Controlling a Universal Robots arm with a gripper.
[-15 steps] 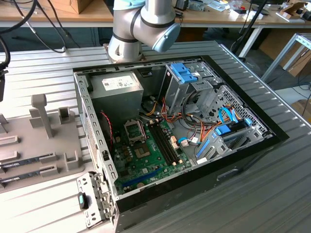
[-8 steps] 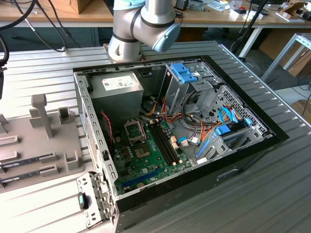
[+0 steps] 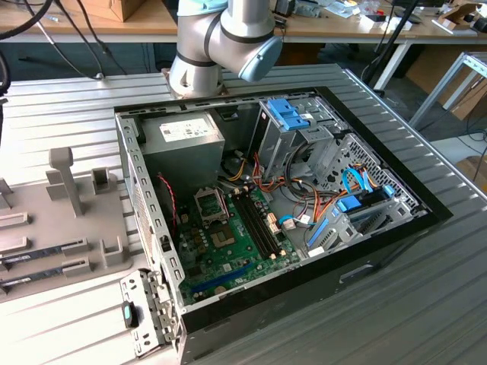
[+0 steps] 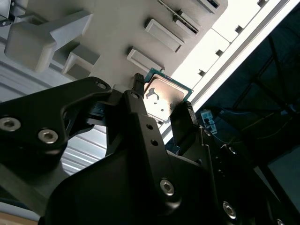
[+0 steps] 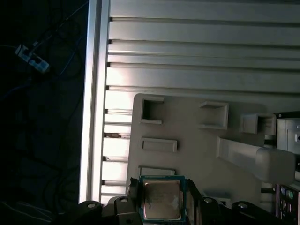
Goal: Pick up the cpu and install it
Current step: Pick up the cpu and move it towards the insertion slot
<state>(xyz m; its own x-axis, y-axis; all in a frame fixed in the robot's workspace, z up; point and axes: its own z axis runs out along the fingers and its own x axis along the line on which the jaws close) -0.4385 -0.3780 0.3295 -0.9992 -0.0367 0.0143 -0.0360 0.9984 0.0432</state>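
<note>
We see a ribbed metal surface [image 3: 426,304] carrying an open computer case [image 3: 430,217] at the centre of the exterior view. The arm [image 3: 221,38] sits at upper centre, and a grey holder tray [image 3: 38,220] lies at the exterior view's left. In both wrist views our jaws clamp the cpu [image 4: 164,96] [image 5: 161,201] by opposite edges, with that tray behind it.

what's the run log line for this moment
gripper: shut on cpu | position: over gray parts tray | install: not yet done
</note>
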